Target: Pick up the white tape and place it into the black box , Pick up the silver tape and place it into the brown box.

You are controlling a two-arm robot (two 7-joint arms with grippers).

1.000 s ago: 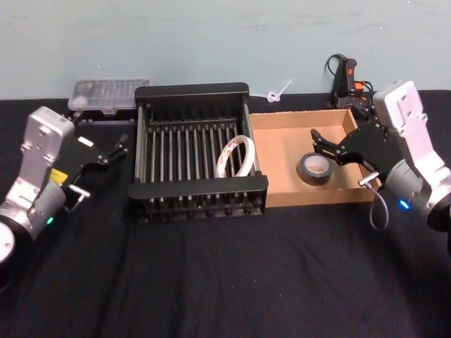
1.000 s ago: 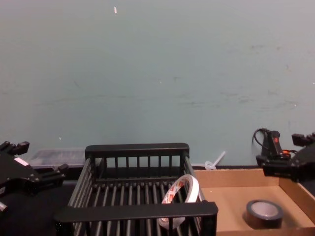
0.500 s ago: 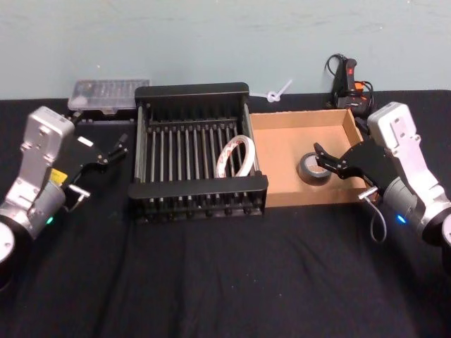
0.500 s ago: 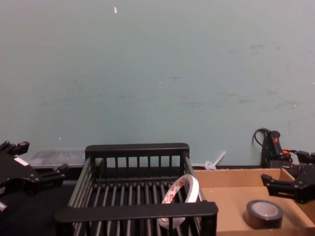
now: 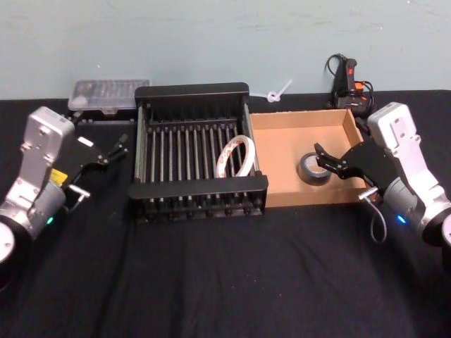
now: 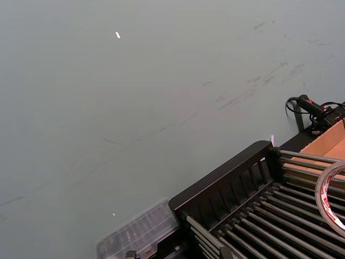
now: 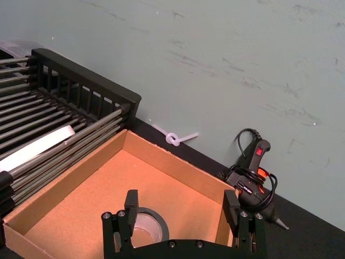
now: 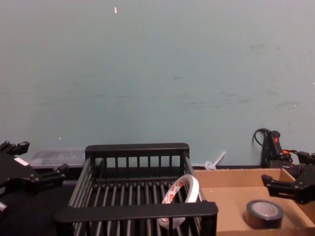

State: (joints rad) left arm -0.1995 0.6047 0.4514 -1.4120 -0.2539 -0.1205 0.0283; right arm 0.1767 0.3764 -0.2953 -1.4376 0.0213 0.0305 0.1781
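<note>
Right pincer (image 5: 325, 161) stands released, fingers spread, above the right side of the shallow tan cardboard box (image 5: 282, 141), close over the squat dull grey-silver tape roll (image 5: 313, 169), which lies flat on the box floor. The thin white tape ring (image 5: 235, 156) leans tilted on the bars of the black slatted plastic crate (image 5: 197, 186), just left of the cardboard box. Left pincer (image 5: 113, 153), released, hangs left of the crate over the black-covered desk (image 5: 225, 274).

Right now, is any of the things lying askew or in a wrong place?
The white tape stands tilted on its edge against the black box's right wall. The silver tape lies flat in the brown box.
</note>
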